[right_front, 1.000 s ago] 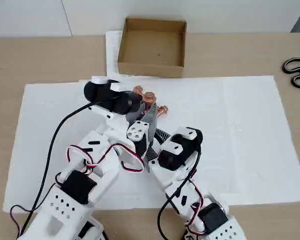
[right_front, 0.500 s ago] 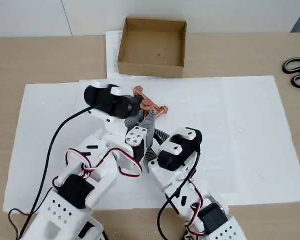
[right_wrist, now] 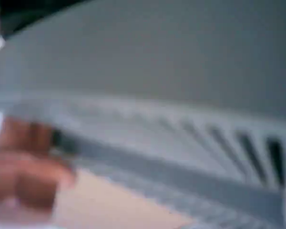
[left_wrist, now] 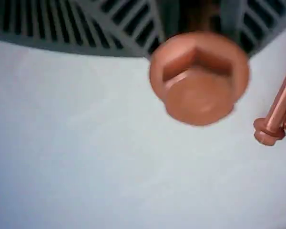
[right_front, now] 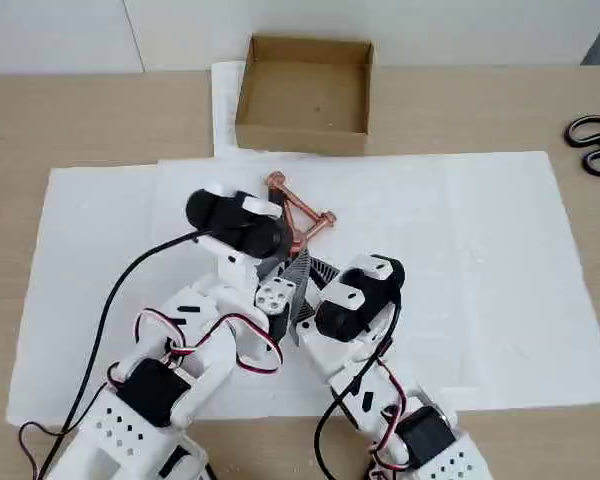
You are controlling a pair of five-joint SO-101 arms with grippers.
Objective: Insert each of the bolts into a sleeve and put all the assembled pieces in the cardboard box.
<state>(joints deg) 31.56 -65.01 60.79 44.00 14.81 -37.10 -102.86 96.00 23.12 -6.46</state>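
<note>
Left claw [left_wrist: 200, 13]: clenched on a bolt [left_wrist: 198, 78]. My ribbed grey fingers [left_wrist: 62, 24] sit on either side of the shank. The hex flange head faces my wrist camera, with white paper behind it. In the high view the left claw [right_front: 298, 252] is over the middle of the worktop [right_front: 70, 115], a little toward the near edge.

Right claw [right_front: 321, 268]: just beside the left claw, on its right, the two nearly touching. State: cannot tell. My right wrist view has a ribbed grey bar close across it and a copper shape beside that. I cannot identify either.

Second bolt [left_wrist: 275, 113]: lies loose on the paper near the bolt I hold, not touching it.

Copper pieces [right_front: 292, 203]: on the paper just past my claws, toward the far edge, meeting in a V. From above I cannot tell bolts from sleeves.

Paper [right_front: 480, 260]: white sheet over the middle of the worktop, under both claws.

Box [right_front: 302, 137]: cardboard, open top, at the middle of the far edge, beyond the copper pieces and apart from them.

Scissors [right_front: 595, 142]: at the right edge toward the far corner, off the paper.
</note>
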